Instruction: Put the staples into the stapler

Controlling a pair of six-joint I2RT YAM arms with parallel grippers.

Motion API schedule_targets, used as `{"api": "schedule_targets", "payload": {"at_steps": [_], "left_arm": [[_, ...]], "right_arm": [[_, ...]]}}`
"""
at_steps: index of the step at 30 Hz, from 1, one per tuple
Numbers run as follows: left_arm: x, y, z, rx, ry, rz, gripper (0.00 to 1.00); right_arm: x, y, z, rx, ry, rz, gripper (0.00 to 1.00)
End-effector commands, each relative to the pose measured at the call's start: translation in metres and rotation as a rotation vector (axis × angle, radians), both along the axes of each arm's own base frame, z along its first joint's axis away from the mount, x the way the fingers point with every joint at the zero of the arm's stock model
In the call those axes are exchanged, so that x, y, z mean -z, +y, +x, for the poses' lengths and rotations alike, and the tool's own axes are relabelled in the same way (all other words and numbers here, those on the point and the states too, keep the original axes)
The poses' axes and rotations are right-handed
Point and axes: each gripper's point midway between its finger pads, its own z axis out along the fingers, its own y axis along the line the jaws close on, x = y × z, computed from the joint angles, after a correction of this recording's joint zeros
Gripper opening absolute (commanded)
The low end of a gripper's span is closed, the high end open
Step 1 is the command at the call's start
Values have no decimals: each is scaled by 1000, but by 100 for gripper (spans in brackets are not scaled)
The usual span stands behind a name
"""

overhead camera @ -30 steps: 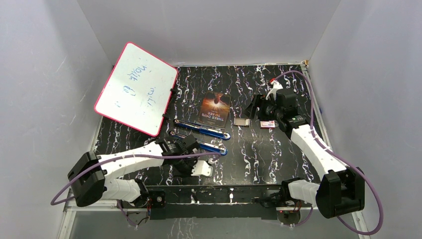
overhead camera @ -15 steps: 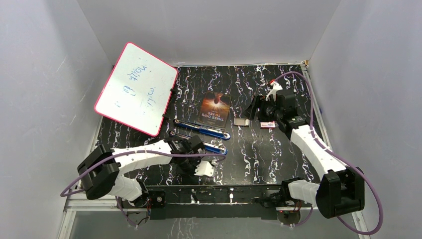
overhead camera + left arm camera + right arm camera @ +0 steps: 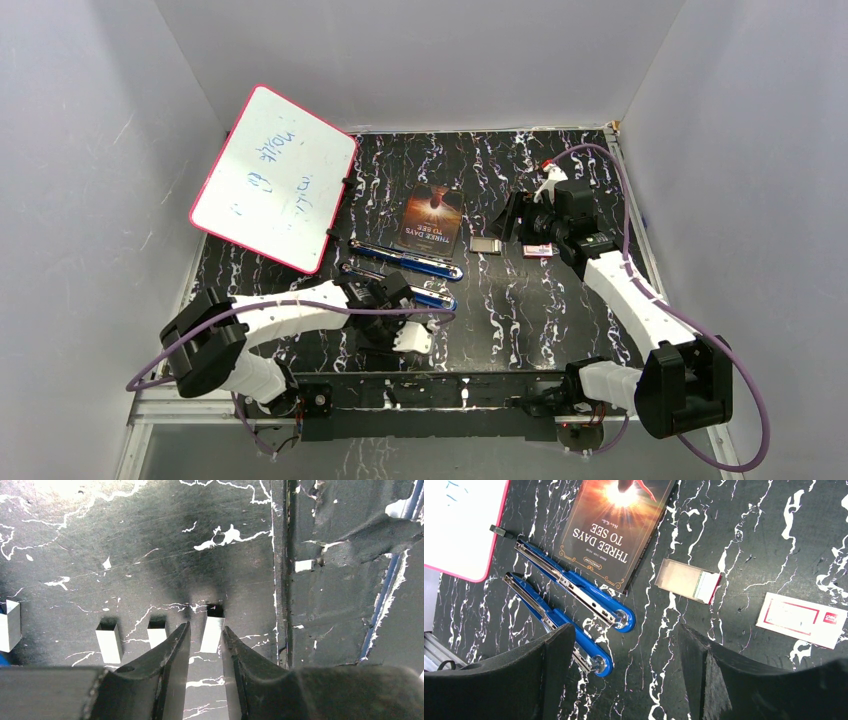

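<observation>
Several short silvery staples strips lie on the black marbled table in the left wrist view: one strip (image 3: 212, 634) sits right at the tips of my left gripper (image 3: 205, 627), two more (image 3: 157, 633) (image 3: 109, 642) lie to its left. The left jaws stand a little apart, wider than that strip, gripping nothing. Two blue staplers lie swung open side by side, one (image 3: 574, 587) (image 3: 405, 260) nearer the book, the other (image 3: 556, 620) (image 3: 428, 297) below it. My right gripper (image 3: 624, 630) (image 3: 518, 215) hovers wide open above the table, empty.
A book (image 3: 433, 220) lies behind the staplers, and a pink-rimmed whiteboard (image 3: 272, 178) leans at the back left. An open staple box (image 3: 689, 580) and a red-and-white box (image 3: 801, 620) lie right of the book. The table's front edge rail (image 3: 285, 580) runs just in front of the left gripper.
The left arm's elbow has swung right and the left gripper has shifted slightly right and down toward the table, its jaws parting a little. The right arm has not moved.
</observation>
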Motion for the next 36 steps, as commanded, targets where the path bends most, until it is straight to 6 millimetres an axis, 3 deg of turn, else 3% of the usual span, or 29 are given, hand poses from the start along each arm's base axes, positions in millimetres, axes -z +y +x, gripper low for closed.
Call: {"api": "schedule_targets", "payload": {"at_steps": [1,4,6,9,12,16,19,22,25,28,36], "left_arm": [[-21,-15,6,-3,-36,-74,29],[-47,-34,19,-67,-101,-185,30],[-70,-54,39,-178,-191,-312,31],[-114,-76,75,-455,-297,-579,51],[-139,-76,105,-706,-294,-747,63],[-149,-49,147,-1016,-130,-813,66],[-150,-23,174,-1242,-40,-849,67],[-149,-4,189,-1405,-1,-872,68],[-144,6,192,-1483,22,-874,69],[-134,5,183,-1487,74,-850,70],[-107,17,169,-1558,92,-764,71]], "right_arm": [[-16,0,0,-5,-54,8,83],[-21,-1,-1,-7,-79,8,83],[-23,-8,0,18,-98,-20,83],[-28,-14,2,36,-123,-57,82],[-31,-10,0,12,-119,-69,79],[-26,21,-13,-67,-108,-112,78],[-19,60,-32,-155,-98,-119,77],[-13,103,-56,-263,-93,-85,76],[-1,144,-83,-379,-73,-52,76],[17,174,-108,-468,-49,-51,76],[68,212,-129,-541,4,-112,77]]}}
